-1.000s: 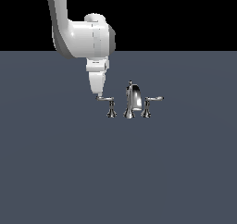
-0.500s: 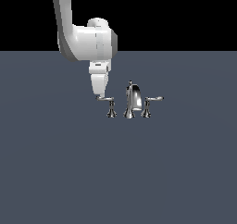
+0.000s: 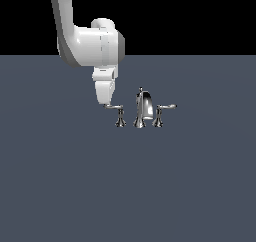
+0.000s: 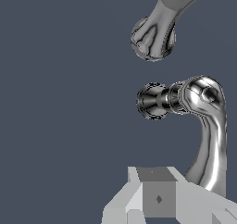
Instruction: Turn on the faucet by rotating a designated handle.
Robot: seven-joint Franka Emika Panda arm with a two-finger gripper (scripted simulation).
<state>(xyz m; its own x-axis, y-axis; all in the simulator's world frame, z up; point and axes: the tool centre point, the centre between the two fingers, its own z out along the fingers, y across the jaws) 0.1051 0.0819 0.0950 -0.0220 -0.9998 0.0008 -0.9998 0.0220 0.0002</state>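
Flat slate-grey surface, black backdrop across upper third of ext. view. Chrome faucet [image 3: 141, 110] at frame centre: tall spout, lever each side. Handle [image 3: 116, 112] = lever toward ext. view's left, thin arm pointing outward on flared pedestal.

Gripper [image 3: 106, 104] just upper-left of centre, hanging tip-down from white arm, tip at outer end of lever arm, touching or nearly so; can't tell which. Fingers released or clenched: can't tell; ext. view too small, wrist view shows only grey finger block [image 4: 158, 197] beside lever arm [image 4: 210, 140].

Risks, as judged:
- Contact only at extreme lever tip → slips off end on push, no rotation.
- Tip riding over arm instead of beside → presses down, not round.
- Push along lever axis → jams vs. pedestal, no turn.
- Sweep too wide → clips spout.
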